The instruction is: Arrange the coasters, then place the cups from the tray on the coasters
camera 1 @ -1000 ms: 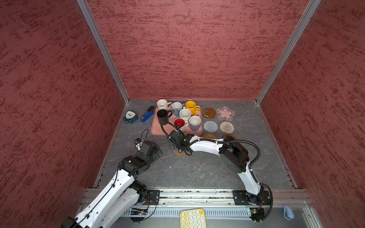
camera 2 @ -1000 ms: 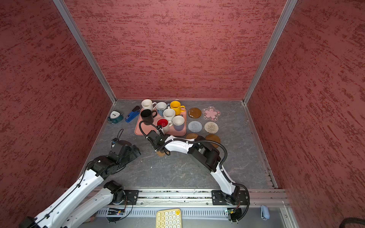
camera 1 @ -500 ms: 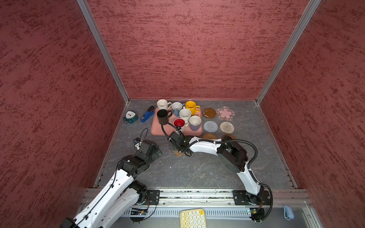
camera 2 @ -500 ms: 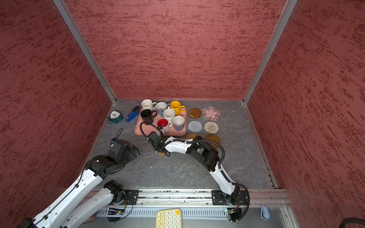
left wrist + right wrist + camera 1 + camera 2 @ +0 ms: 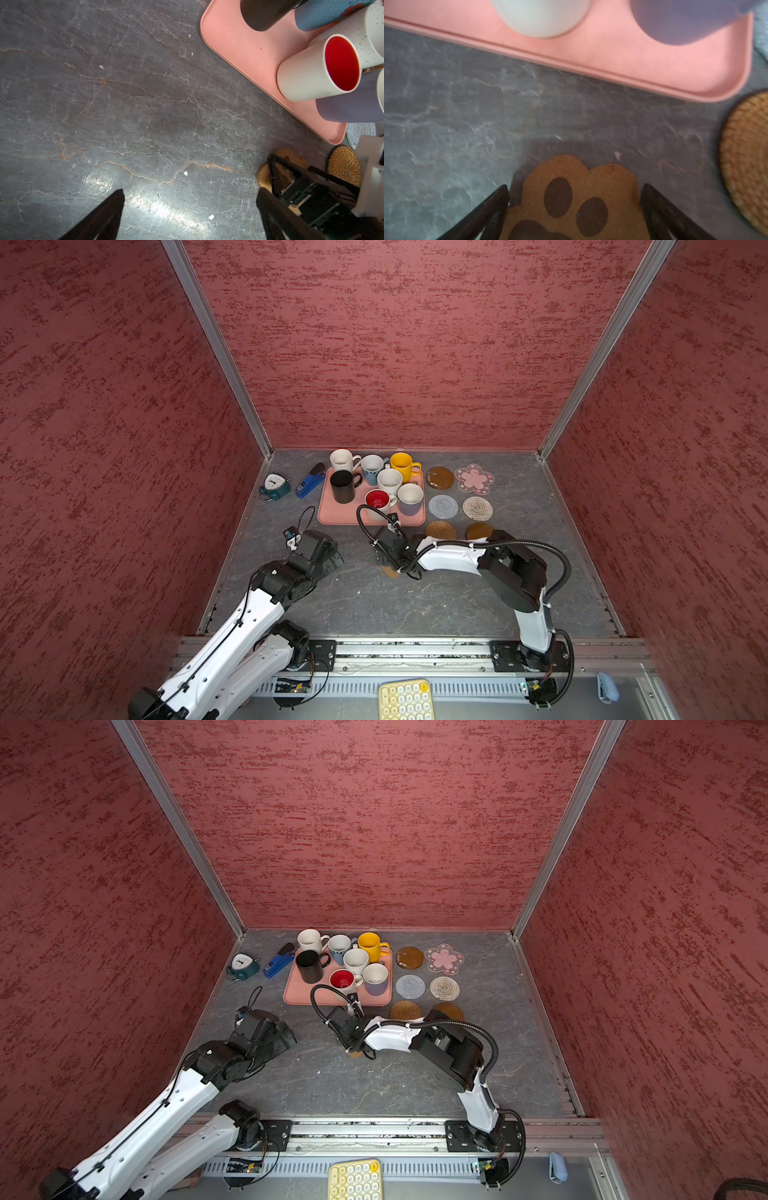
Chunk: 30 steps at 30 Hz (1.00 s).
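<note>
The pink tray (image 5: 332, 512) (image 5: 296, 992) stands at the back and holds seven cups, among them black (image 5: 343, 487), yellow (image 5: 402, 465) and one with a red inside (image 5: 377, 501) (image 5: 340, 64). To its right lie several coasters: amber disc (image 5: 439, 477), pink flower (image 5: 474, 478), grey crochet (image 5: 443, 506), beige woven (image 5: 477, 508), rattan (image 5: 440, 529) and a second amber disc (image 5: 478, 529). My right gripper (image 5: 387, 563) (image 5: 575, 186) is open and straddles the paw-print coaster (image 5: 577, 199) (image 5: 390, 571) in front of the tray. My left gripper (image 5: 332, 560) (image 5: 190, 191) is open over bare table.
A teal clock (image 5: 274, 485) and a blue stapler (image 5: 309, 483) lie left of the tray. A pale yellow keypad (image 5: 405, 699) sits outside the front rail. Red walls close in three sides of the grey marbled table (image 5: 374, 605).
The right arm's elbow has shifted slightly, and its gripper has stayed over the paw-print coaster. The left arm has barely moved.
</note>
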Available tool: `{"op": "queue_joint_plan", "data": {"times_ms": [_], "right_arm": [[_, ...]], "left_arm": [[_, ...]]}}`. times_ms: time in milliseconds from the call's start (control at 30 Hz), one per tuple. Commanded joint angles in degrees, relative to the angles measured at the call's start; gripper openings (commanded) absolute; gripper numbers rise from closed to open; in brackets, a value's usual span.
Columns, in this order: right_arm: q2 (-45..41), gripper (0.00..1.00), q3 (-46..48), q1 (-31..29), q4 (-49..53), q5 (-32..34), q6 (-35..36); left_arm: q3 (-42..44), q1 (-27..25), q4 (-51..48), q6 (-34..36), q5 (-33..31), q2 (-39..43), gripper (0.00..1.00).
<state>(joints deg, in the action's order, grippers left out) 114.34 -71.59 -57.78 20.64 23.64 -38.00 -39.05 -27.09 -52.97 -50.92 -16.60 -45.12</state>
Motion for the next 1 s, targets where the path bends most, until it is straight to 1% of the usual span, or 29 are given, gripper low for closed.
{"op": "queue_joint_plan", "data": {"times_ms": [0, 200, 367, 567, 700, 967], "right_arm": [[-3.9, 0.99, 4.1, -0.6, 0.2, 1.2, -1.6], [-9.5, 0.99, 10.9, -0.6, -0.2, 0.7, -2.2], [-13.9, 0.99, 15.6, -0.6, 0.0, 1.3, -2.3], [-17.3, 0.99, 19.3, -0.5, 0.7, 3.6, -0.8], [-18.7, 0.99, 21.0, -0.5, 2.1, 5.3, -0.1], [-22.9, 0.99, 25.3, 0.1, 2.7, 4.2, -1.1]], "left_arm": [[-1.2, -0.4, 1.9, 0.0, -0.5, -0.7, 1.0], [-1.6, -1.2, 5.9, 1.1, 0.9, -3.4, 1.0], [-2.2, -3.1, 8.8, 0.5, 0.8, -6.4, 1.0], [-4.0, -6.5, 10.3, -0.3, -0.8, -11.1, 1.0], [-4.5, -7.7, 11.3, -0.9, -1.2, -13.2, 1.0], [-4.6, -8.9, 13.6, -1.7, -1.2, -16.1, 1.0]]}}
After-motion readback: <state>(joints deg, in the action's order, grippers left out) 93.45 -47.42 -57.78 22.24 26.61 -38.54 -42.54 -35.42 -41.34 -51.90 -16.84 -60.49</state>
